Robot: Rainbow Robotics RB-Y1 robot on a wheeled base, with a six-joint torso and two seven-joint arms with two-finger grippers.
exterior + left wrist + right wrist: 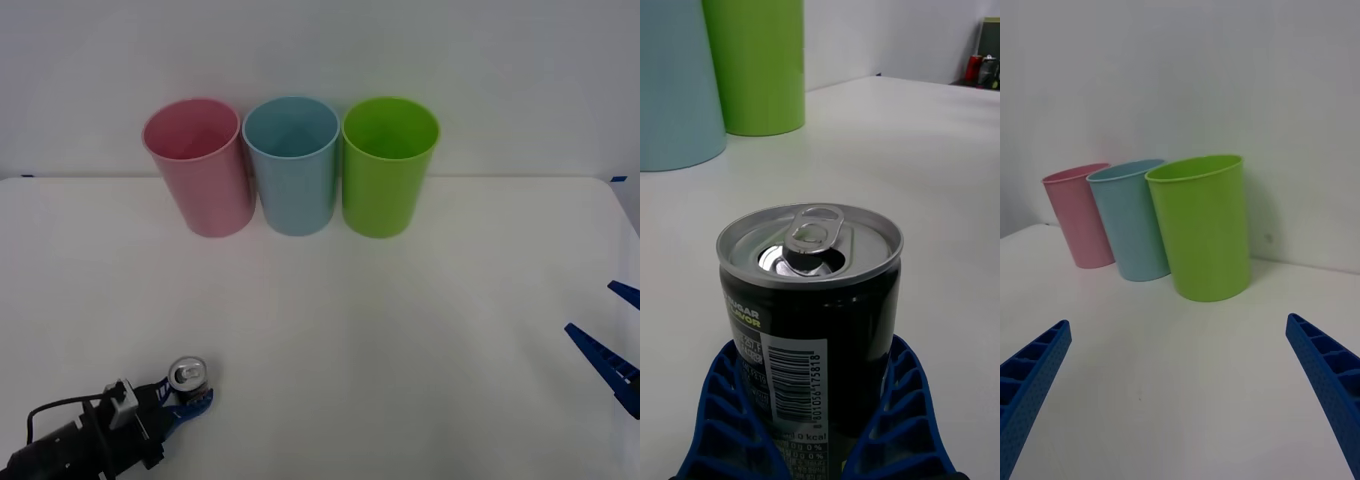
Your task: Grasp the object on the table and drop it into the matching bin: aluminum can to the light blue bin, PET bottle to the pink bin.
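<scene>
Gripping the can [811, 300] between its blue fingers [730, 420], the left gripper [188, 395] sits at the table's [400, 330] near left. The right gripper [1180, 390] waits at right, fingers spread. Pink bin [198, 165], blue bin [292, 165] and green bin [388, 165] stand at the far edge.

My left tool [190, 402] has blue ribbed fingers on a black wrist with a small grey block and a looping black cable; my right tool [618, 340] has matching blue ribbed fingers.

Your left gripper [190, 398] sits low near-left, fingers clamped w/ load between. Your right gripper [1180, 390] waits at right, fingers spread.
</scene>
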